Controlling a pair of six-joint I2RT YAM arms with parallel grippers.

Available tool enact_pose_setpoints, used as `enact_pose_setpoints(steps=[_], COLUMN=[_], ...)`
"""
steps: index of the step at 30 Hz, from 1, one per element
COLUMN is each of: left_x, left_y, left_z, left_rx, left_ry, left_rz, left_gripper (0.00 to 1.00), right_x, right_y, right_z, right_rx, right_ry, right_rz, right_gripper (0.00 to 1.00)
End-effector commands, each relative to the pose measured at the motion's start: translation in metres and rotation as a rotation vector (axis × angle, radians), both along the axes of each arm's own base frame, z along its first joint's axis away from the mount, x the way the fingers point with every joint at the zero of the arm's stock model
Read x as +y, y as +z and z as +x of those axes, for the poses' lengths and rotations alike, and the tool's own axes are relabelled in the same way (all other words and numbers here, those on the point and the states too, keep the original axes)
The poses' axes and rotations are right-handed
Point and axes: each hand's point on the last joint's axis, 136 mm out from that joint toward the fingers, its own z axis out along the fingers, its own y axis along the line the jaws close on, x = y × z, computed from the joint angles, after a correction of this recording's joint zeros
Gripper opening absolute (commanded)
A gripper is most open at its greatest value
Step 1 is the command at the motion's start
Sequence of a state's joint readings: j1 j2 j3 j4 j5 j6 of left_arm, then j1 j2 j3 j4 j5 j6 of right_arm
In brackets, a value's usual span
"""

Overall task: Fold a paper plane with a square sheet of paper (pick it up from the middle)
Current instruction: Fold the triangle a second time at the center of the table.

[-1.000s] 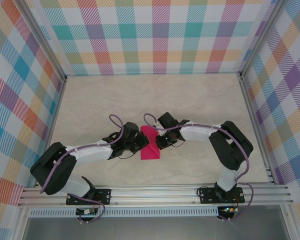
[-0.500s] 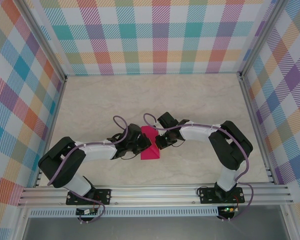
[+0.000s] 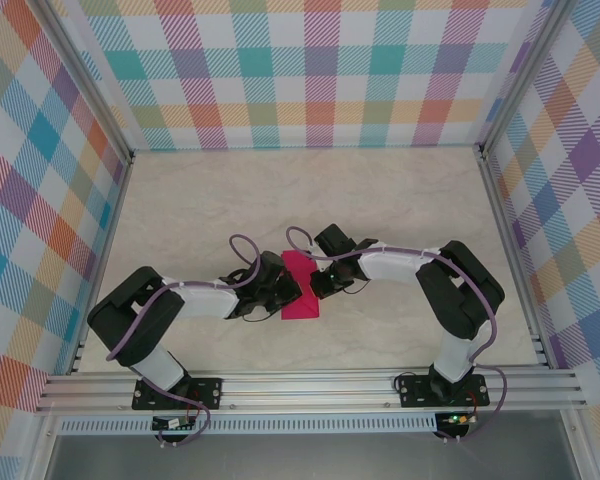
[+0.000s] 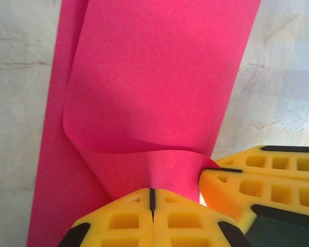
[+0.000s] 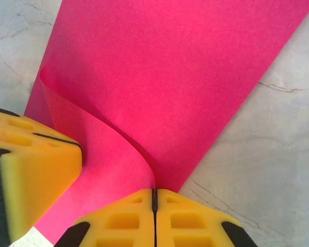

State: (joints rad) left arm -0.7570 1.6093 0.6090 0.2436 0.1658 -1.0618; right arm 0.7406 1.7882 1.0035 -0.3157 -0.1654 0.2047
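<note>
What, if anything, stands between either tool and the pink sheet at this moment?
Nothing visible. The left tool and the right tool are each shut on a lifted, curled edge of the pink sheet, close beside each other; the rest lies on the table.

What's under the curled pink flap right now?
Under the curled flap of the square sheet of paper lies the sheet's own lower layer, resting on the table. The tabletop beneath that layer is covered.
</note>
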Motion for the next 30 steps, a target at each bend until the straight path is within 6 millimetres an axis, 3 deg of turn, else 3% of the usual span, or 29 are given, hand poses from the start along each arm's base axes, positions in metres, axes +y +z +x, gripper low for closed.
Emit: enact_pose_setpoints(steps=[1, 4, 10, 15, 20, 30], left_x=[0.004, 0.010, 0.016, 0.014, 0.012, 0.010], left_y=[-0.014, -0.022, -0.024, -0.025, -0.024, -0.021], left_z=[-0.007, -0.012, -0.016, -0.016, -0.015, -0.015], left_rx=[0.011, 0.033, 0.036, 0.036, 0.032, 0.028], left_ry=[-0.003, 0.005, 0.010, 0.003, -0.003, -0.010], left_rz=[0.038, 0.067, 0.081, 0.077, 0.078, 0.075], left_gripper=[0.00, 0.00, 0.00, 0.00, 0.00, 0.00], right_x=[0.004, 0.005, -0.004, 0.012, 0.022, 0.029], right_y=[0.002, 0.009, 0.045, 0.071, 0.057, 0.034], right_z=[0.001, 0.001, -0.001, -0.030, -0.048, -0.051], right_rx=[0.012, 0.010, 0.000, 0.145, 0.353, 0.460], right_ry=[-0.002, -0.007, -0.090, -0.109, -0.176, -0.190], right_rz=[0.005, 0.019, 0.073, 0.273, 0.323, 0.262], right_gripper=[0.06, 0.10, 0.27, 0.26, 0.12, 0.11])
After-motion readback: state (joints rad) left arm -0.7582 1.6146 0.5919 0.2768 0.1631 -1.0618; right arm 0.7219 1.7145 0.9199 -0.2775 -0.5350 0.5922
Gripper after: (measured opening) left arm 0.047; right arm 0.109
